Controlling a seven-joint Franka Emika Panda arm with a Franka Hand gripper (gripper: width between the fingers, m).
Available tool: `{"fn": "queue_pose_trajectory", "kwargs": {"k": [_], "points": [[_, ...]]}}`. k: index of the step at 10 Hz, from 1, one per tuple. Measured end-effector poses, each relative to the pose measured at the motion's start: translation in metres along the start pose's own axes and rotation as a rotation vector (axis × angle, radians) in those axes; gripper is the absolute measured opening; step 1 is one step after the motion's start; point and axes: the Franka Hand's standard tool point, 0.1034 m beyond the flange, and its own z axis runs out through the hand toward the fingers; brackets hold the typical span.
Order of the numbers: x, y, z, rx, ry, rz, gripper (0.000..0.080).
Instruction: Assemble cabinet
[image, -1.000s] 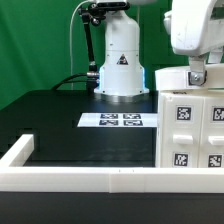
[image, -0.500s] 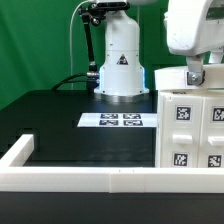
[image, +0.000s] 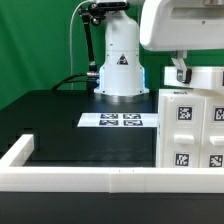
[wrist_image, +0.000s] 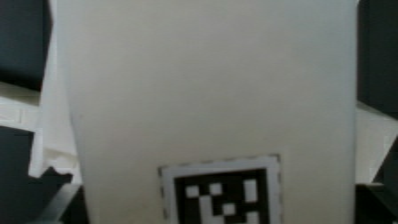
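The cabinet (image: 195, 130) is a large white box with black-and-white tags on its faces, standing at the exterior view's right. A white part (image: 208, 78) lies on top of it. My gripper (image: 180, 74) hangs just above the cabinet's top left corner, with one finger showing against that part. In the wrist view what is most likely that white part, with a tag (wrist_image: 222, 192), fills nearly the whole picture, very close under the gripper (wrist_image: 217, 198). The fingertips do not show clearly there, but the jaws are partly open, most likely holding the white part.
The marker board (image: 122, 121) lies flat on the black table (image: 70, 135) in front of the robot's white base (image: 120, 62). A long white rail (image: 90, 178) borders the table's near edge and left corner.
The arm and gripper have turned in place over the cabinet's top. The cabinet body has stayed in place.
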Motion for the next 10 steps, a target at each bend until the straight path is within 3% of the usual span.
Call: {"fn": "queue_pose_trajectory", "kwargs": {"k": [3,10], "points": [[0.0048,0.0026,0.0008,0.005,0.047,0.430,0.0563],[0.0052,0.0033,0.0003,0.033,0.050,1.063,0.0563]]}}
